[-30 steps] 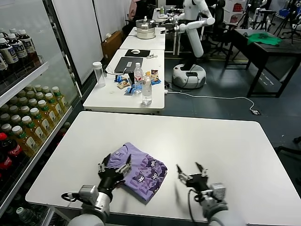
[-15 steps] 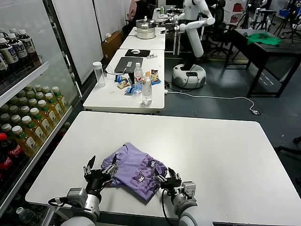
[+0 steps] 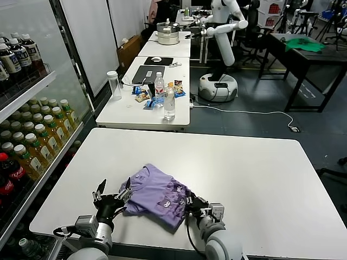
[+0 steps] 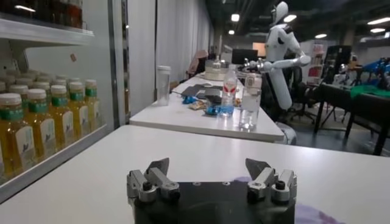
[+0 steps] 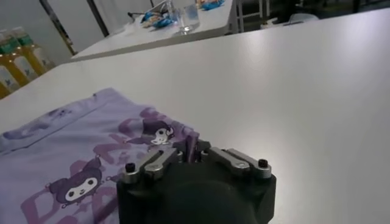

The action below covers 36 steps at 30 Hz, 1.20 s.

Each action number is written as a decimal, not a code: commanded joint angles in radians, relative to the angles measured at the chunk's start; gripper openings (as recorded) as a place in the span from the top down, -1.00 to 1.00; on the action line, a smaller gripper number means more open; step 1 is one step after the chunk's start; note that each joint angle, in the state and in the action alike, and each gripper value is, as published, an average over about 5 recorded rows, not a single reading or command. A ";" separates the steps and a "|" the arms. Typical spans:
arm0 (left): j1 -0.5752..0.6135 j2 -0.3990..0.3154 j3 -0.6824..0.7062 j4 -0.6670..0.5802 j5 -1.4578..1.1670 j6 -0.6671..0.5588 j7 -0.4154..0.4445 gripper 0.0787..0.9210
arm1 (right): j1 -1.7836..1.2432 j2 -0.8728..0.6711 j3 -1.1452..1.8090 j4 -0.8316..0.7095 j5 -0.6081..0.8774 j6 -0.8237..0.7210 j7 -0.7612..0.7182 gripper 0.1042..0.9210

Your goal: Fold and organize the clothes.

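The lavender T-shirt lies bunched and partly folded on the near side of the white counter, its dark cartoon prints facing up. My right gripper pinches its near-right edge. My left gripper hovers open just left of it.

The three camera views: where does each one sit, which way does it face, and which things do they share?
Head view: high, facing forward and down at the white table; shows left gripper, right gripper, T-shirt.
Left wrist view: low, looking level across the table to the bottle shelves.
Right wrist view: looks down past closed fingers onto the T-shirt.
Shared: the T-shirt.
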 commanded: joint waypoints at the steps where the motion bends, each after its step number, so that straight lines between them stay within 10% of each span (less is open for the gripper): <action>1: 0.001 0.002 -0.006 0.011 0.000 -0.001 -0.001 -0.77 | 0.218 -0.176 0.047 -0.112 -0.027 -0.050 -0.117 0.85; 19: -0.014 0.009 0.007 0.018 -0.004 0.001 0.005 -0.77 | 0.812 -0.363 -0.152 -0.669 -0.312 0.197 -0.535 0.91; 26: -0.016 0.006 0.015 0.025 -0.004 -0.001 0.009 -0.77 | 0.468 -0.381 0.081 -0.422 -0.302 0.483 -0.293 0.59; 36: -0.018 0.012 0.031 0.029 -0.007 -0.006 0.035 -0.77 | -0.241 -0.287 0.554 0.156 -0.228 0.400 -0.250 -0.11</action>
